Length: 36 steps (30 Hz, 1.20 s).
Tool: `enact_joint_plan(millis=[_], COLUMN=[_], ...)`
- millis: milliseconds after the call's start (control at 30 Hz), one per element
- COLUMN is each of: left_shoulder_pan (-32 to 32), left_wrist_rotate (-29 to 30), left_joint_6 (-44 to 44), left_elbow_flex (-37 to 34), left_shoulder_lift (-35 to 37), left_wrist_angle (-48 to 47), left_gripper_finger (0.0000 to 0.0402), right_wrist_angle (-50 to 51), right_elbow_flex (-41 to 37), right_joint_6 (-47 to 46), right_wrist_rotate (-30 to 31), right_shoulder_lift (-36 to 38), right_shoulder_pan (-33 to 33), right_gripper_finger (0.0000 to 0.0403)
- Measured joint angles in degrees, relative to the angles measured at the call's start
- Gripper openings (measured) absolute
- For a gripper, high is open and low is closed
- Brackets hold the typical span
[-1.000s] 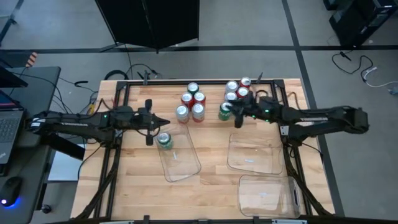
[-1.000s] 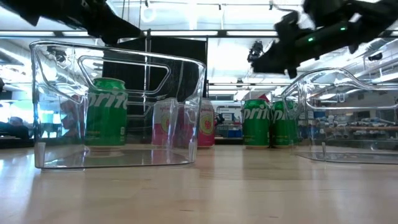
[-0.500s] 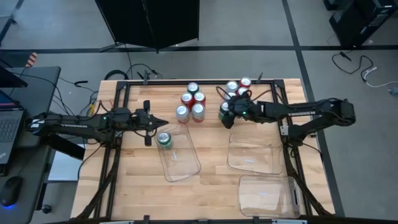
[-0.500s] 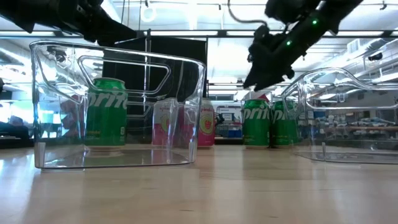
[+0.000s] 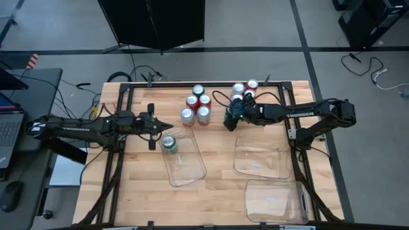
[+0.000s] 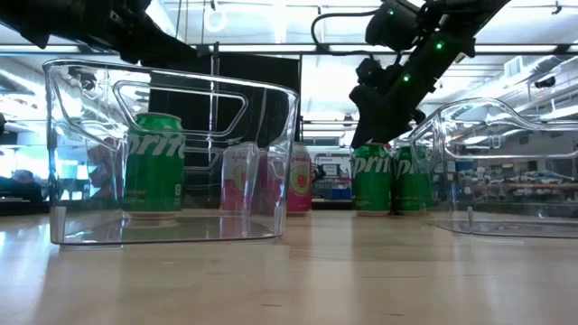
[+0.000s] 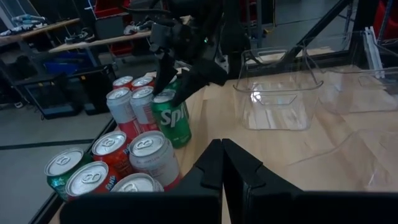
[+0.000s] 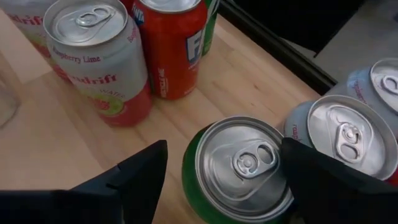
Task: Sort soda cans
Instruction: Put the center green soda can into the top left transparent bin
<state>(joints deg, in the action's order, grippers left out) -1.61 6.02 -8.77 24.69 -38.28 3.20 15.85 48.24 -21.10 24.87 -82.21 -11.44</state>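
Looking straight down, we see every soda can standing upright, silver tops up, long axes vertical. The right gripper [image 5: 230,119] sits over a green can [image 8: 239,165] at the near edge of the right-hand cluster [image 5: 245,91] by the table's far edge; in the right wrist view its fingers [image 8: 143,171] are spread wide on either side of that can's top, not touching it as far as we can tell, so it's open and holding nothing. Silver-grey cans [image 8: 345,130] crowd right against the green one on one side, so room is tight there, while bare wood shows on the other side toward a pink-and-silver can [image 8: 102,59] and a red one [image 8: 171,43]. A second cluster [image 5: 197,107] of red, green and silver-grey cans stands mid-table near the far edge, apart from the first. One green can [image 5: 169,144] stands alone inside the left clear tray [image 5: 192,172], at its far end. The left gripper [image 5: 171,126] hovers just behind that tray with fingers pressed together, empty. Two more clear trays [image 5: 259,167] sit on the right half, with open wood between them and the left tray. From the low view the right cluster is partly hidden behind a tray wall [image 6: 479,181], and we can't count all the cans; some in the wrist views are cut off at the frame.
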Motion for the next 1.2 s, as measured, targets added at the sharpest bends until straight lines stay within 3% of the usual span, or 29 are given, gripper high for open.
enact_joint_plan(millis=[233,400,533,767,1200], left_shoulder_pan=[0.0,0.0,0.0,0.0,0.0], left_wrist_rotate=[0.6,0.7,0.7,0.8,0.8], left_joint_6=[0.0,0.0,0.0,0.0,0.0], left_elbow_flex=[0.0,0.0,0.0,0.0,0.0], left_shoulder_lift=[0.0,0.0,0.0,-0.1,-0.3], left_wrist_angle=[-1.6,-1.4,-1.4,-1.4,-2.0], left_gripper_finger=[0.0005,0.0005,0.0005,0.0005,0.0005], right_wrist_angle=[-0.4,0.6,0.0,-0.2,0.4], right_elbow_flex=[-0.2,-0.5,-0.5,-0.5,-0.3], right_joint_6=[-1.0,-1.7,-2.1,0.3,1.7], right_wrist_rotate=[-5.9,-6.9,-6.6,-0.6,-2.2], right_shoulder_lift=[1.8,4.2,5.4,5.4,-1.5], right_shoulder_pan=[2.3,4.1,5.3,6.1,4.5], right_gripper_finger=[0.0291,0.0297,0.0304,0.0327,0.0348])
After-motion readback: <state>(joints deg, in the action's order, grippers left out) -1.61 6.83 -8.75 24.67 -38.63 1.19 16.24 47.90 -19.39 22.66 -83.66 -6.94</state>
